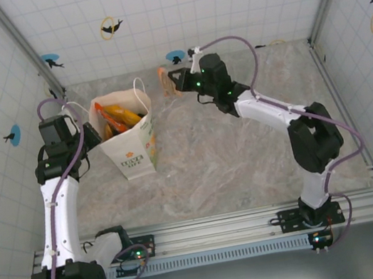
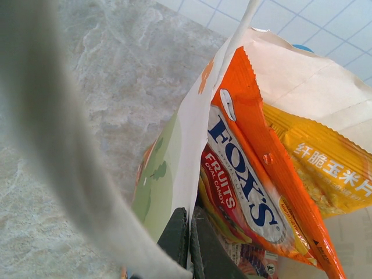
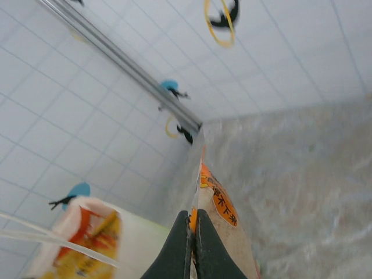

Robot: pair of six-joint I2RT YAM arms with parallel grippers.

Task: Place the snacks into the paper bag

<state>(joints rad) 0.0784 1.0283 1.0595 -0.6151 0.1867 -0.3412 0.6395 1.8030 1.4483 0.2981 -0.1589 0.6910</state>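
The white paper bag (image 1: 130, 136) stands upright left of centre, with orange and yellow snacks (image 1: 120, 117) sticking out of its mouth. My left gripper (image 1: 91, 137) is shut on the bag's left rim (image 2: 192, 168), one finger outside and one inside. Inside the bag lie an orange "FOX'S" packet (image 2: 250, 174) and a yellow packet (image 2: 331, 171). My right gripper (image 1: 175, 82) hangs above the table behind and to the right of the bag, shut on the edge of a thin orange-and-white snack packet (image 3: 220, 204), which also shows from above (image 1: 164, 80).
Tiled walls (image 1: 171, 12) close in the table on three sides, with metal posts (image 3: 125, 67) in the back corners. Bare marble tabletop (image 1: 247, 157) spreads right of the bag. A blurred white string handle (image 2: 58, 145) crosses the left wrist view.
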